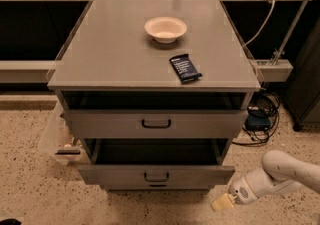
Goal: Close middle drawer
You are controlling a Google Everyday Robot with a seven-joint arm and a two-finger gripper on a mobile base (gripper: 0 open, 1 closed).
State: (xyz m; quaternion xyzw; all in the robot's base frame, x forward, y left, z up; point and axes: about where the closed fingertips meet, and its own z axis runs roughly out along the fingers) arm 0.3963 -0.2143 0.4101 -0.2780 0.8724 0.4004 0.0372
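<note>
A grey metal cabinet (75, 81) stands on a speckled floor (30, 189). Its flat top is a worktop (120, 54). On the worktop sits a round cream bowl (165, 29). Near it, closer to the front edge, lies a small dark snack packet (185, 68).

The tall grey top drawer (200, 125) is pulled out a little and has a dark handle in the middle. Under it is the middle drawer (115, 175), a low grey drawer with a small dark loop handle. It is pulled out further than the top one, and it is dark inside.

The white robot arm (285, 169) comes in from the bottom right. Its gripper (222, 202) is low down, near the right front corner of the middle drawer and a bit below it. It does not seem to touch the drawer. I cannot tell if the gripper is open or closed.
</note>
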